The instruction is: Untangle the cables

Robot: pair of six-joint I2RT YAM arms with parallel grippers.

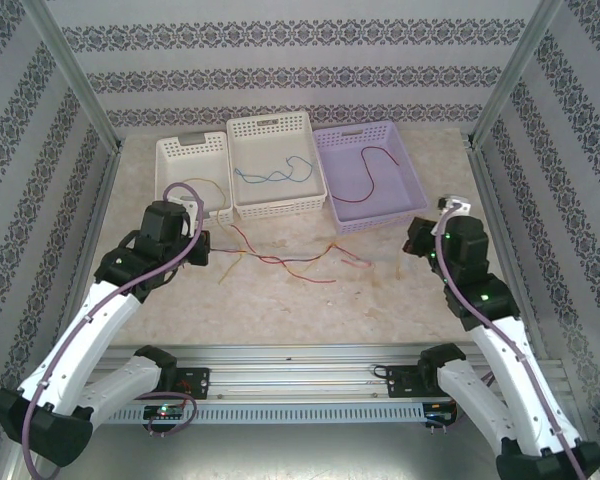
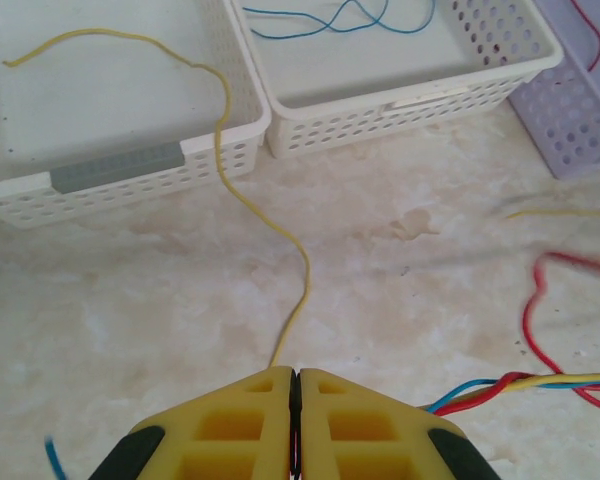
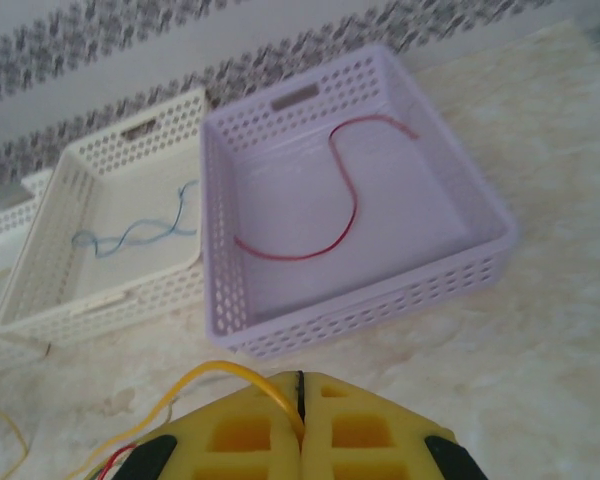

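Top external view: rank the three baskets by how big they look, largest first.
1. purple basket
2. middle white basket, slightly smaller
3. left white basket, clearly the smallest, though the left arm overlaps its near edge

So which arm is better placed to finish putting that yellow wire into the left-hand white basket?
Left. The left gripper is near the yellow wire, which already trails over that basket's rim. The right gripper, pinching another yellow strand, sits by the purple basket.

Robot lab test cell, aluminium frame posts [image 1: 73,72], patterned wall panels [image 1: 300,70], marble-look tabletop [image 1: 310,310], metal mounting rail [image 1: 310,372] at front
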